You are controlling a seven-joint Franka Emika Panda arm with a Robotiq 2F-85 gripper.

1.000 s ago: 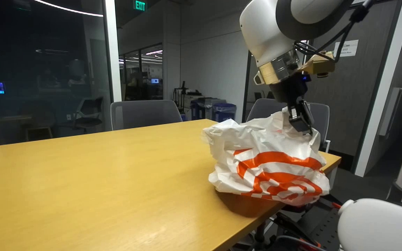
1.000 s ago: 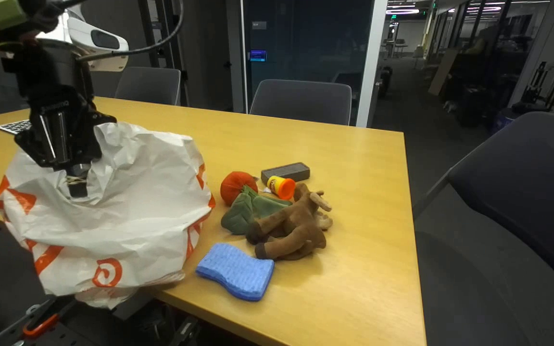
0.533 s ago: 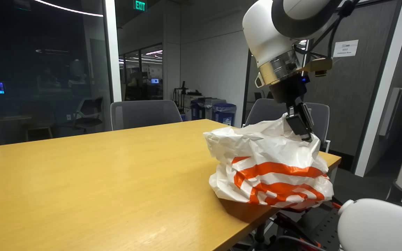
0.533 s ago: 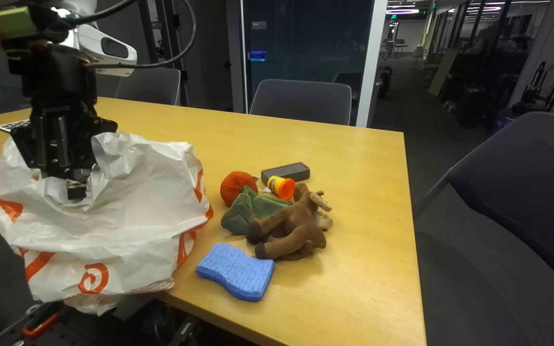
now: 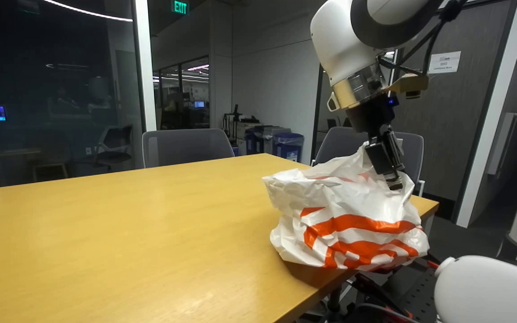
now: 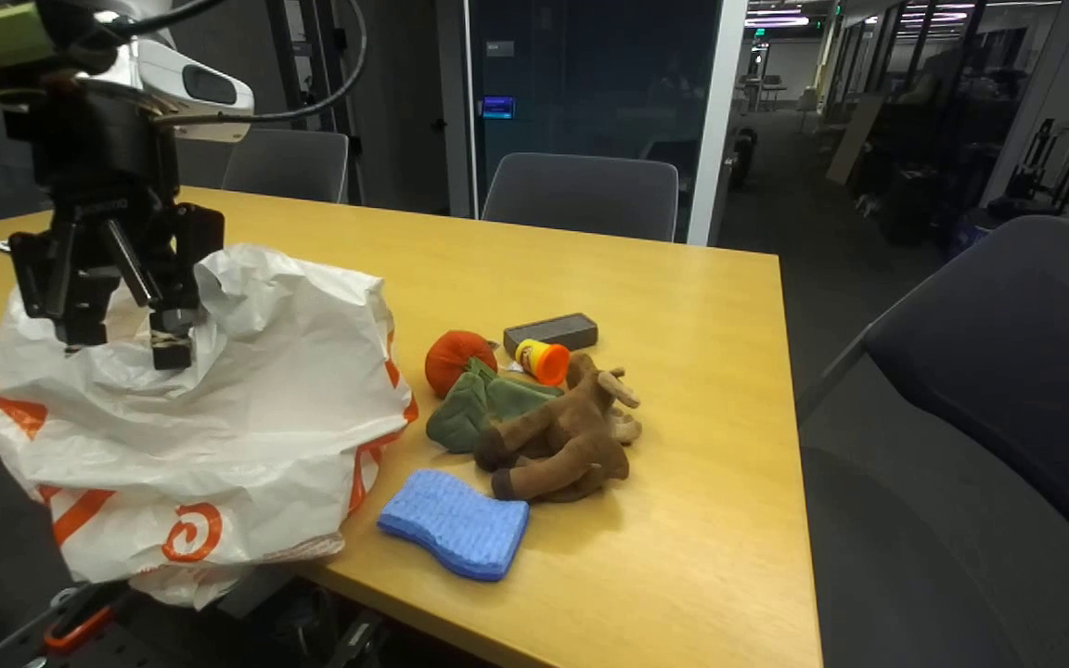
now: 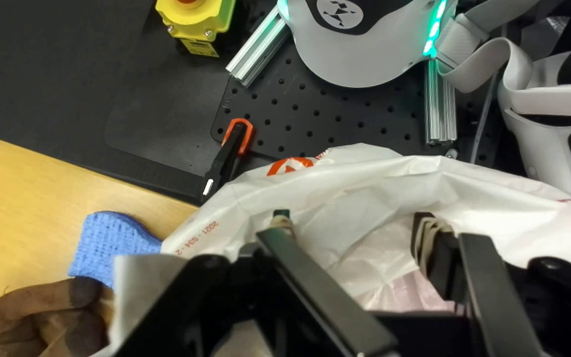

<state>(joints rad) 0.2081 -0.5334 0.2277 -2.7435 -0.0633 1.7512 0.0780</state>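
Any move here seems to call for care with the thin white plastic bag (image 6: 219, 417): loose folds close around the fingers (image 6: 171, 351) could snag, so a slow, straight path along the line of the hand (image 6: 128, 349) looks safest. The hand is spread, nothing visibly pinched, its tips at the bag's mouth. The arm (image 5: 339, 49) bends down from above, wrist (image 5: 359, 87) slanted in an exterior view; the bag is at the edge of the table (image 6: 683, 390), partly overhanging.
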